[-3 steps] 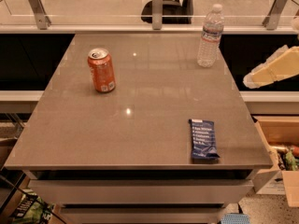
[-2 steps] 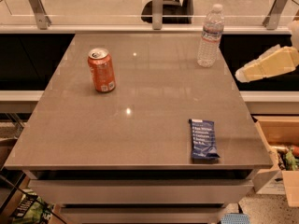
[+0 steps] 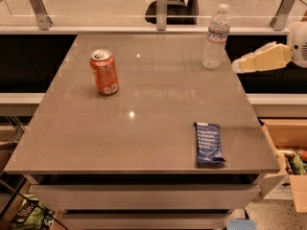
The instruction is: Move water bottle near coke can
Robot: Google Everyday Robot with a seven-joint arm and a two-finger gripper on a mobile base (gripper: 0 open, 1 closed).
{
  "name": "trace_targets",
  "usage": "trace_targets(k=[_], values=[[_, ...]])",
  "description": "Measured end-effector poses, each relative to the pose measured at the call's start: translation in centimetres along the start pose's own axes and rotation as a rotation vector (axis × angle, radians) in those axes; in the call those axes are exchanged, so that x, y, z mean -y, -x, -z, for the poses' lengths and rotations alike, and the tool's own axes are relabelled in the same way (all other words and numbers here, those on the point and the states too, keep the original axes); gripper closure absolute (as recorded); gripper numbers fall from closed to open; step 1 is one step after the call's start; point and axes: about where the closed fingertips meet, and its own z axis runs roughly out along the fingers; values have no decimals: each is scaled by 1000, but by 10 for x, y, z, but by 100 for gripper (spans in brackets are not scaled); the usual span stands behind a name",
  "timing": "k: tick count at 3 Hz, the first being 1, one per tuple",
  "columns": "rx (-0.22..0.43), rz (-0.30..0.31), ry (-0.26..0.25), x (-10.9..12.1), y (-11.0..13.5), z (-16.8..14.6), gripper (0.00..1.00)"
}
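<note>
Approach step: the gripper (image 3: 238, 67) is empty, right of the water bottle (image 3: 216, 38); how open, I cannot tell. Next I'd expect a grasp, then a carry left to the coke can (image 3: 104, 73).

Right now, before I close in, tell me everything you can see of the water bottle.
The water bottle is tall, clear ribbed plastic with a white cap and a pale label marked red and blue. It stands upright near the far right corner of the grey table. Only the tabletop touches it. The hand hovers just to its right, apart from it.
</note>
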Motion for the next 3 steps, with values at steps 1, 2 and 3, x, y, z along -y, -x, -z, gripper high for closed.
trace_targets(k=[1,2,3], values=[[84,-26,1,15,11,-34,0],[84,-25,0,15,12,-34,0],[101,-36,-6,16,15,-42,0]])
